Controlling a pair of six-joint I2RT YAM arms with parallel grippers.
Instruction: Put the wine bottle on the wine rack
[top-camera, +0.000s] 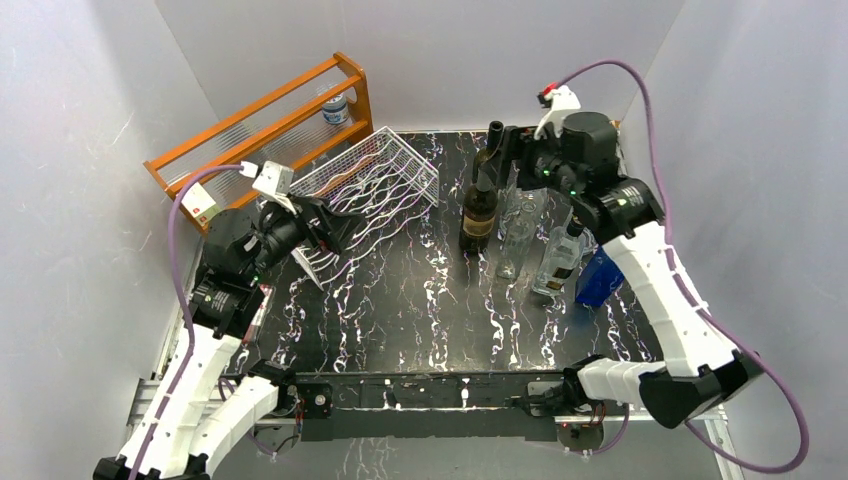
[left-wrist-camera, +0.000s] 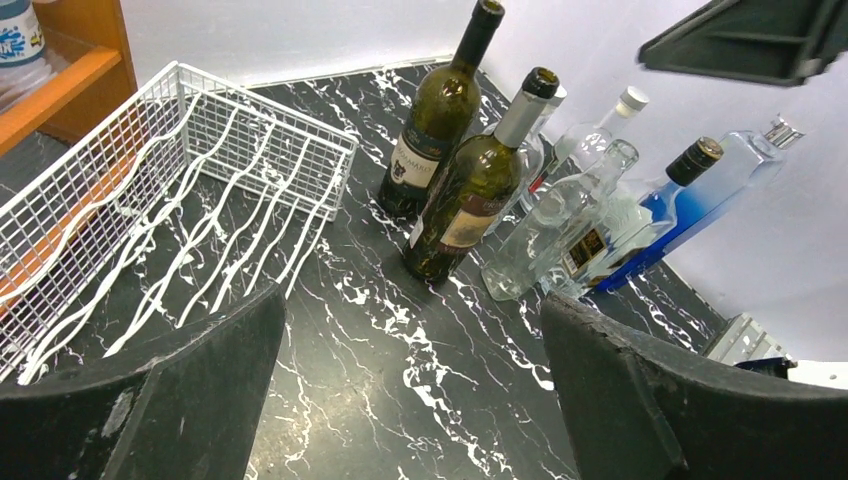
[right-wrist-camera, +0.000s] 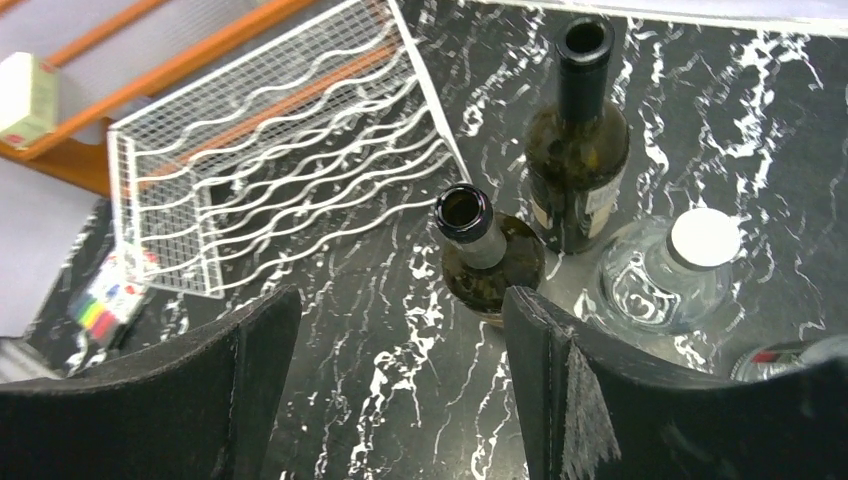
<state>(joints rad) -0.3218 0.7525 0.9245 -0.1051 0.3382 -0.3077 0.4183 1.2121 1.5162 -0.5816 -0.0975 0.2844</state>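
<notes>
Two dark green wine bottles stand upright at the back of the marble table. One has a grey foil neck (right-wrist-camera: 481, 252) (top-camera: 479, 215) (left-wrist-camera: 475, 185); the other (right-wrist-camera: 579, 150) (left-wrist-camera: 438, 115) stands just behind it. The white wire wine rack (top-camera: 375, 185) (right-wrist-camera: 280, 170) (left-wrist-camera: 180, 190) lies to their left and holds nothing. My right gripper (right-wrist-camera: 400, 350) (top-camera: 512, 152) hovers above the bottles, open, with only table between its fingers; the foil-necked bottle sits just past its right finger. My left gripper (left-wrist-camera: 415, 380) (top-camera: 335, 225) is open beside the rack's front corner.
Clear glass bottles (top-camera: 517, 235) (right-wrist-camera: 668, 275) and a blue bottle (top-camera: 598, 280) (left-wrist-camera: 690, 205) crowd the space right of the wine bottles. An orange wooden shelf (top-camera: 270, 120) stands behind the rack with a small water bottle (top-camera: 337, 105) on it. White walls close in the table.
</notes>
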